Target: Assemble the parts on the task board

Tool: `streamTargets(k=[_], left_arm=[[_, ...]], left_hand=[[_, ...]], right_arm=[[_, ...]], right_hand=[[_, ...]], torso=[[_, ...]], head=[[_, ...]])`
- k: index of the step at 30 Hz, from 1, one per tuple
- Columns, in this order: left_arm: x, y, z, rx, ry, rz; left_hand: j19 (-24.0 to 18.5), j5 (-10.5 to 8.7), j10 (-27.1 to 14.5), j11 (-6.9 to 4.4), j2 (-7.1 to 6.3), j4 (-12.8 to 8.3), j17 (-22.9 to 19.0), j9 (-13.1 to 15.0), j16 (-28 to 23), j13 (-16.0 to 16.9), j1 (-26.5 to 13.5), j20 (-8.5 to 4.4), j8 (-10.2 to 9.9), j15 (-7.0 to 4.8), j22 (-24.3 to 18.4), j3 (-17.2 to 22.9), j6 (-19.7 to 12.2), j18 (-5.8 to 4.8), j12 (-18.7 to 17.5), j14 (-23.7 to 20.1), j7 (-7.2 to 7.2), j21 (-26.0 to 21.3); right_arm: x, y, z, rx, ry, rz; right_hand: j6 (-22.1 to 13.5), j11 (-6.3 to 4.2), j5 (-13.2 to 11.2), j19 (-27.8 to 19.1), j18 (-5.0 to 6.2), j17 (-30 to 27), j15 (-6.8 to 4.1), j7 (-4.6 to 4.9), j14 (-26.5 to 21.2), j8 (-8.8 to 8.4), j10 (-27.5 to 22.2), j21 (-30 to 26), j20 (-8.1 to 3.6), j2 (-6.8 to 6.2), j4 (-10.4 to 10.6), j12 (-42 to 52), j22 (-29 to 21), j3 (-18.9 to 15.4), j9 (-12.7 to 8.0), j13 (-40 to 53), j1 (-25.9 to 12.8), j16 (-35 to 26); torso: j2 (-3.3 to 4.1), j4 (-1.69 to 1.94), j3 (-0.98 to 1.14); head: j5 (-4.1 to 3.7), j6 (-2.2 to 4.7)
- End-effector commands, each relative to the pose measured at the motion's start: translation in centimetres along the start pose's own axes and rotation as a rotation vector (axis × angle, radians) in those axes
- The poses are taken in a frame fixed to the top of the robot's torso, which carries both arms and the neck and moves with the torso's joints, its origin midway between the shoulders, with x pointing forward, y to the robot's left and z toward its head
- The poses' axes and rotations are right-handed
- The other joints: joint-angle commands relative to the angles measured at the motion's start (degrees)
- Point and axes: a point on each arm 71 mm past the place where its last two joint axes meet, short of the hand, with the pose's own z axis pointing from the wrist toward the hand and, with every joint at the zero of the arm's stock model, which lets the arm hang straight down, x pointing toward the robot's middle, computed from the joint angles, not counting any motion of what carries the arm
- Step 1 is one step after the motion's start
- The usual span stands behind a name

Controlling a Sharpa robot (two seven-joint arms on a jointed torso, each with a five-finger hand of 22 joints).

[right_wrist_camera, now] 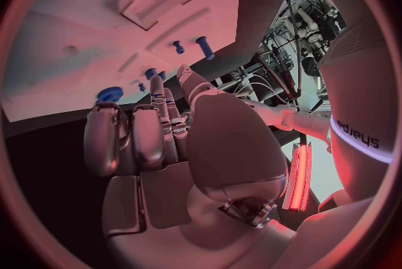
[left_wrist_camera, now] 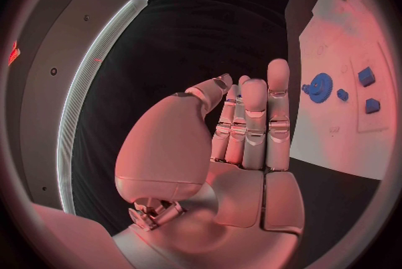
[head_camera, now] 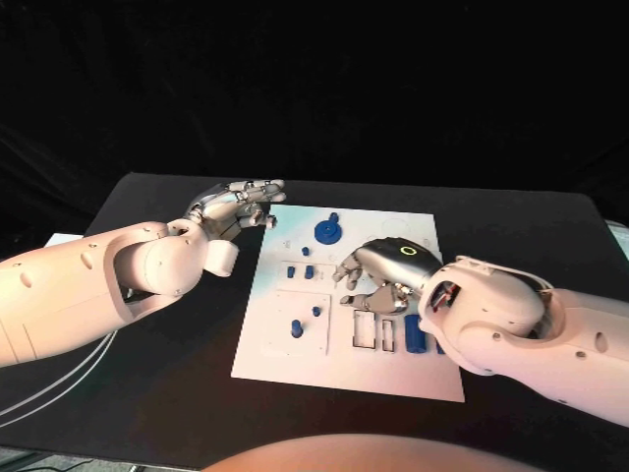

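Flat white task board (head_camera: 346, 362) carries small blue parts, including a round disc (head_camera: 327, 232); left hand (head_camera: 240, 205) hovers empty, fingers straight; right hand (head_camera: 382, 272) covers the board's middle, grasp unclear.

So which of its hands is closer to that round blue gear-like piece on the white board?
Roughly even; the right looks slightly nearer. The right hand hovers over the white board just below-right of the round blue piece; the left hand hangs off the board's far-left corner.
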Motion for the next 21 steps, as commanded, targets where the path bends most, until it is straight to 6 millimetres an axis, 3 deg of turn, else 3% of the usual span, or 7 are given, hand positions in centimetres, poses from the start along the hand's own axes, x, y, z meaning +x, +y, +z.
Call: streamTargets(k=[1, 2, 5, 8, 11, 15, 21], left_arm=[[0.3, 0.0, -0.1, 0.004, 0.023, -0.003], [0.3, 0.0, -0.1, 0.004, 0.024, -0.002], [0.3, -0.1, -0.2, 0.004, 0.025, -0.001], [0.4, 0.0, -0.3, 0.004, 0.027, 0.0], [0.4, 0.0, -0.3, 0.002, 0.029, 0.0], [0.5, 0.1, -0.4, 0.001, 0.03, 0.0], [0.5, 0.1, -0.3, -0.001, 0.034, -0.001]], left_hand=[[-0.2, 0.2, -0.5, -0.09, 0.44, -0.6, -0.3, -0.1, -0.3, 0.1, 0.3, 0.22, 0.3, -0.09, -0.2, -0.1, -0.2, 1.12, 0.3, -0.5, 0.23, -0.3], [-0.2, 0.2, -0.5, -0.09, 0.44, -0.6, -0.3, -0.1, -0.3, 0.1, 0.3, 0.22, 0.3, -0.09, -0.2, -0.1, -0.2, 1.12, 0.3, -0.5, 0.23, -0.3], [-0.2, 0.2, -0.5, -0.09, 0.44, -0.6, -0.3, -0.1, -0.3, 0.1, 0.3, 0.22, 0.3, -0.09, -0.2, -0.1, -0.2, 1.12, 0.3, -0.5, 0.23, -0.3], [-0.2, 0.2, -0.5, -0.09, 0.44, -0.6, -0.3, -0.1, -0.3, 0.1, 0.3, 0.22, 0.3, -0.09, -0.2, -0.1, -0.2, 1.12, 0.3, -0.5, 0.23, -0.3], [-0.2, 0.2, -0.5, -0.09, 0.44, -0.6, -0.3, -0.1, -0.3, 0.1, 0.3, 0.22, 0.3, -0.09, -0.2, -0.1, -0.2, 1.12, 0.3, -0.5, 0.23, -0.3], [-0.2, 0.2, -0.5, -0.09, 0.44, -0.6, -0.3, -0.1, -0.3, 0.1, 0.3, 0.22, 0.3, -0.09, -0.2, -0.1, -0.2, 1.12, 0.3, -0.5, 0.23, -0.3], [-0.2, 0.2, -0.5, -0.09, 0.44, -0.6, -0.3, -0.1, -0.3, 0.1, 0.3, 0.22, 0.3, -0.09, -0.2, -0.1, -0.2, 1.12, 0.3, -0.5, 0.23, -0.3]], right_arm=[[-0.7, -1.8, -1.7, 0.153, -0.006, 0.14], [-0.9, -2.4, -2.5, 0.191, -0.007, 0.149], [-0.8, -3.7, -4.7, 0.291, 0.006, 0.168], [-0.5, -4.7, -6.3, 0.36, 0.023, 0.172], [0.1, -5.5, -7.7, 0.426, 0.047, 0.166], [0.9, -6.1, -8.5, 0.482, 0.081, 0.157], [2.0, -6.1, -8.6, 0.527, 0.126, 0.15]], right_hand=[[0.5, -1.43, 2.0, 1.6, -0.76, 1.1, -0.98, -0.68, 2.2, 0.51, 5.4, 1.6, -0.71, -0.49, 1.6, 2.6, 3.6, -0.9, 0.1, 1.7, -2.0, 0.9], [0.7, -1.87, 3.8, 2.4, -1.06, 1.7, -1.62, -1.3, 2.3, 0.63, 7.6, 2.6, -1.31, -0.71, 2.5, 4.2, 4.7, -1.7, 0.1, 3.1, -2.9, 1.4], [1.5, -3.05, 5.3, 4.4, -1.82, 4.1, -2.5, -2.16, 2.9, 1.47, 11.4, 4.8, -2.39, -0.9, 4.6, 11.5, 7.5, -3.8, 0.3, 10.4, -4.6, 3.2], [1.6, -3.66, 6.2, 5.4, -2.23, 7.0, -3.0, -2.83, 3.2, 2.49, 10.0, 6.1, -3.0, -0.33, 6.6, 30.6, 9.1, -6.2, 0.5, 32.4, -4.0, 5.3], [1.9, -3.43, 8.2, 6.2, -2.53, 9.3, -2.41, -2.77, 3.4, 4.25, 9.3, 7.0, -2.88, 0.29, 9.5, 46.5, 10.3, -10.1, 1.4, 51.0, -4.0, 7.0], [1.6, -3.25, 9.3, 6.5, -2.69, 10.8, -2.65, -2.65, 3.5, 5.01, 9.9, 7.4, -2.63, 0.99, 10.0, 52.1, 10.9, -12.5, 1.9, 57.8, -5.1, 7.9], [1.4, -3.25, 10.1, 6.6, -2.72, 11.2, -2.6, -2.73, 3.5, 6.05, 9.8, 7.5, -2.58, 1.92, 10.2, 54.1, 11.0, -15.5, 2.5, 61.0, -7.1, 8.2]], torso=[[-0.13, -0.47, -0.17], [-0.13, -0.65, -0.15], [-0.22, -1.2, -0.11], [-0.31, -1.6, -0.15], [-0.41, -2.01, -0.18], [-0.58, -2.43, -0.14], [-0.66, -2.35, -0.02]], head=[[-1.09, 0.43], [-1.31, 0.57], [-1.79, 0.8], [-2.82, 1.06], [-3.7, 1.3], [-3.91, 1.35], [-3.88, 1.14]])
